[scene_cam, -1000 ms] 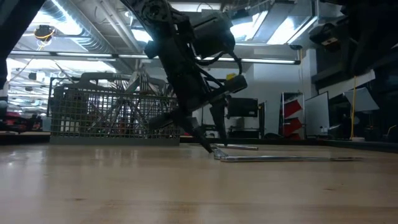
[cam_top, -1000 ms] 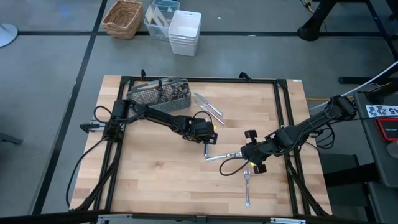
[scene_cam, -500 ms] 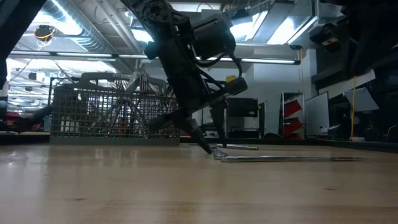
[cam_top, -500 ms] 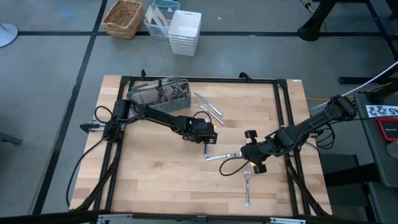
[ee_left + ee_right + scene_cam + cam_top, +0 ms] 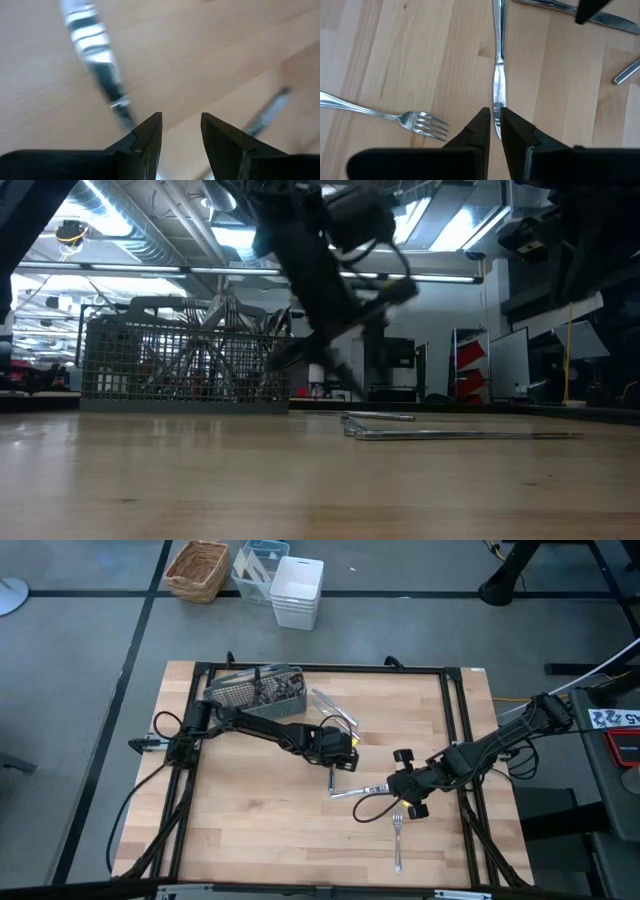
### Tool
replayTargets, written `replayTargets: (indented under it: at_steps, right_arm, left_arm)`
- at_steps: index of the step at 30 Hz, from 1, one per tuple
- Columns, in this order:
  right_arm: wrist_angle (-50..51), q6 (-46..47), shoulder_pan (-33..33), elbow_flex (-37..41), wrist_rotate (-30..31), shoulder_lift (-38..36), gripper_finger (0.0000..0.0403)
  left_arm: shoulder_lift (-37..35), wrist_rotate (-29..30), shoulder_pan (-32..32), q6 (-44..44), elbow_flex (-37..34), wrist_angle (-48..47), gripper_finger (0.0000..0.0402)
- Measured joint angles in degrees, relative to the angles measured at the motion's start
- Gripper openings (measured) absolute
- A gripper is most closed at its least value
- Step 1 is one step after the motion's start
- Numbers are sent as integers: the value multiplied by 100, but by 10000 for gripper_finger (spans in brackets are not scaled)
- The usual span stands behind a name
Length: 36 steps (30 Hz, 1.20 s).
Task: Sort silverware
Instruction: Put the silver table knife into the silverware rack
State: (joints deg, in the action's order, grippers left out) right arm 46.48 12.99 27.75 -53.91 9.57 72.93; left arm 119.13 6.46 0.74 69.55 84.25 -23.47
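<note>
A wire-mesh caddy point(image 5: 255, 690) point(image 5: 180, 365) at the far left of the table holds several pieces of silverware. Two pieces point(image 5: 335, 710) lie beside it. A knife point(image 5: 358, 791) point(image 5: 498, 60) lies flat mid-table, with a shorter piece point(image 5: 332, 778) at its left end. A fork point(image 5: 397, 840) point(image 5: 415, 120) lies near the front edge. My left gripper point(image 5: 336, 760) point(image 5: 181, 120) hangs open above the shorter piece, holding nothing. My right gripper point(image 5: 392, 790) point(image 5: 495, 116) is shut to a narrow slit above the knife's right end.
Black frame rails point(image 5: 455, 740) run along the table's sides and far edge. A wicker basket point(image 5: 198, 568), a clear container point(image 5: 258, 568) and a white bin point(image 5: 297, 592) stand on the floor beyond the far edge. Bare wood lies at the near left.
My left gripper has risen from the table, where its open fingertips stood at the left end of the knife, and has gone a little toward the table's right edge. The silverware on the table has stayed where it was.
</note>
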Motion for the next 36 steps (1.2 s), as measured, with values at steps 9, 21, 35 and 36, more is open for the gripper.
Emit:
replayTargets:
  at_steps: [9, 21, 35, 36]
  right_arm:
    - [7, 0, 0, 0, -8, 0, 46]
    - [29, 2, 0, 0, -10, 0, 46]
    - [70, 17, 0, 0, -13, -2, 46]
    - [89, 18, 0, 0, -15, 0, 46]
  left_arm:
    - [79, 37, 53, -54, 122, 15, 129]
    - [342, -35, 115, 97, 120, -295, 129]
    - [20, -304, 115, 103, 121, -1638, 129]
    - [-22, -304, 119, 105, 123, -1695, 129]
